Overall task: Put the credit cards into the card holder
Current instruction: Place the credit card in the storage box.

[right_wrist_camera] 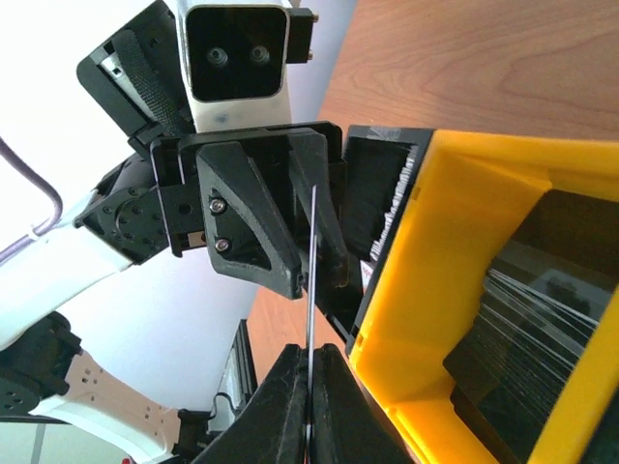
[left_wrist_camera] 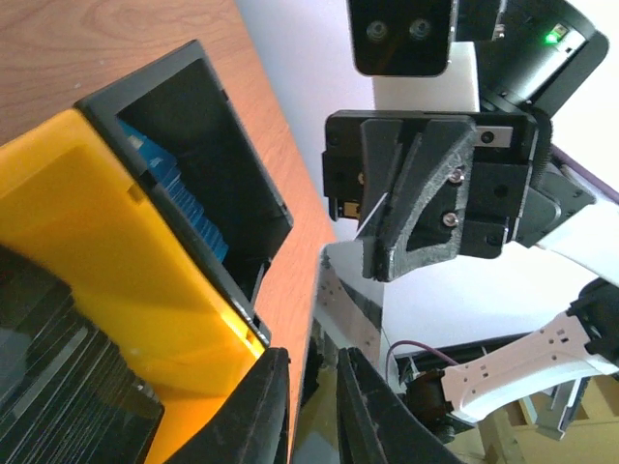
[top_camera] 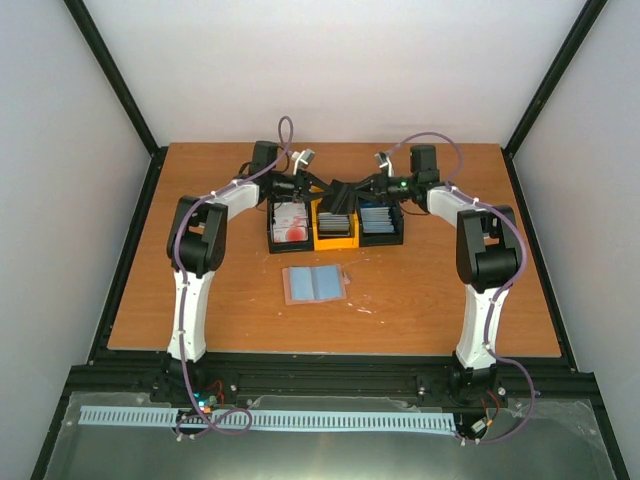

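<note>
Passing one dark card (right_wrist_camera: 311, 309) between two tools above the yellow bin (top_camera: 336, 241).
Nearest me, the blue card holder (top_camera: 315, 285) lies open and flat on the wooden counter (top_camera: 200, 310), and I cannot make out any card in it. Behind it the credit cards (top_camera: 290, 225) stand stacked in three bins. Over the middle bin the right tool (right_wrist_camera: 309, 358) is clenched on the card. The left tool (left_wrist_camera: 311, 360) sits released, its fingers astride that card with a gap showing. If the right lets go before the left closes, I judge the card falls into the bin or skids across the counter. White walls (top_camera: 330, 70) and black frame posts (top_camera: 115, 75) close the room behind.
</note>
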Controlling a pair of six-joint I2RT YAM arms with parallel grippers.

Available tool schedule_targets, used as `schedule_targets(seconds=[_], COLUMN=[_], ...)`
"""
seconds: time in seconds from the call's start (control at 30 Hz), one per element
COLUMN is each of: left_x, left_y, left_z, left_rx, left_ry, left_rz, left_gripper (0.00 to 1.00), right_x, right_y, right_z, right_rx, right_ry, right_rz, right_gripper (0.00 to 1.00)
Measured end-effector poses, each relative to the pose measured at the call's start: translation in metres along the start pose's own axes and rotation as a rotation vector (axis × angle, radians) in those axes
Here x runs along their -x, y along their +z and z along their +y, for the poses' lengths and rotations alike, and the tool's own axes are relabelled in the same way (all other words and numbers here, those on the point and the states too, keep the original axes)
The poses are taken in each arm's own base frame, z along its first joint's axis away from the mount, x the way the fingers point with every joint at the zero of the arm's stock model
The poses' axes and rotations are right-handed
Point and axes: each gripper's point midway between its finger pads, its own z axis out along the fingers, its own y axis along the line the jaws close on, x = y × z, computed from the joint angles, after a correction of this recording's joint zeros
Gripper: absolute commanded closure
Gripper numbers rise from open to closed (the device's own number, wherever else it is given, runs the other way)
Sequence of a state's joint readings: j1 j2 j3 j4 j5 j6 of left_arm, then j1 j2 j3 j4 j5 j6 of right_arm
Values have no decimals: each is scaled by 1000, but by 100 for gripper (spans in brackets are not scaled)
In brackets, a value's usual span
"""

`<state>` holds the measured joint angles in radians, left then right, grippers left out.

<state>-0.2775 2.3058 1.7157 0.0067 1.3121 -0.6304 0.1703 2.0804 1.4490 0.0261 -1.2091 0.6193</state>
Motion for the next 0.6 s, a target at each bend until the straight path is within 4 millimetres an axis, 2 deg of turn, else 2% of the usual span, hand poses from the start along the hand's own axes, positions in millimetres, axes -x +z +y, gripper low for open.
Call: schedule_targets(seconds=[0.2, 0.33, 0.47, 0.6], left_x=[0, 6, 7, 8], left_y=[-1, -3, -5, -9], left_z=[19, 25, 38, 51], left_rx=[79, 134, 206, 281], left_ry=[-37, -40, -58, -76], left_rz=[-19, -39, -62, -84], left_gripper=[98, 99, 92, 78], right_x=[-6, -6, -6, -2], right_y=[-7, -16, -23, -29], right_z=[-21, -33, -33, -21], right_rx=[-116, -205, -263, -288], right_ry=[38, 56, 52, 27], right_rz=[-4, -15, -24, -38], right_gripper=[97, 97, 97, 97])
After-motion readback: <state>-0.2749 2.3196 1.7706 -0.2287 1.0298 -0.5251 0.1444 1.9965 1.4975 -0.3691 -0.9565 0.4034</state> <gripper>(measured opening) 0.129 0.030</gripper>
